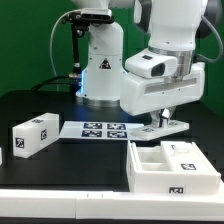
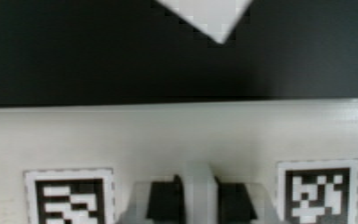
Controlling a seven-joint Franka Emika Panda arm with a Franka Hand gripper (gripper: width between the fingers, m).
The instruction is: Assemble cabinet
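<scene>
From my end the gripper [image 1: 166, 114] looks clenched tight on a flat white panel [image 1: 173, 126], one of the cabinet parts, jaws nearly together. On the wrist view, the panel [image 2: 176, 135] runs across under the gripper [image 2: 190, 192] with a tag on each side of it. The cabinet shell [image 1: 160, 176] sits on the table [image 1: 40, 105] just nearer the camera than the gripper. The marker board [image 1: 100, 128] is beside the gripper on the exterior view's left, and a white block [image 1: 35, 135] is further left of it.
</scene>
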